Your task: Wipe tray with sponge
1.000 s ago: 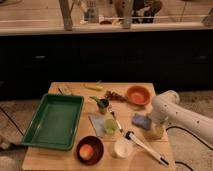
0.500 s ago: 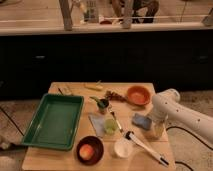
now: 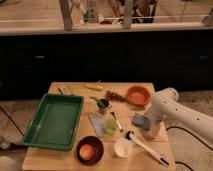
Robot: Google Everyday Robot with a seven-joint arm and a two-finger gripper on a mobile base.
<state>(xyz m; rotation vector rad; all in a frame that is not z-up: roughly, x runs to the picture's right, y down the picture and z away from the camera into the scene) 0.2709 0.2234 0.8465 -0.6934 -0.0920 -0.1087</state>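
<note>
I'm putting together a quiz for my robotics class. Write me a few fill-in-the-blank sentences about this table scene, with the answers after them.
1. The tray is ___ in colour.
2. In the picture, the sponge lies to the ___ of the tray.
3. The gripper hangs right beside the ___, away from the tray.
4. The bowl farthest from the camera is ___.
Missing words: green; right; sponge; orange.

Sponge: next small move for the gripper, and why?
Probably nudge the gripper over the sponge to grasp it. The sponge seems to lie on the table right beside the gripper, and the tray sits across the table, so wiping needs the pickup first.
</note>
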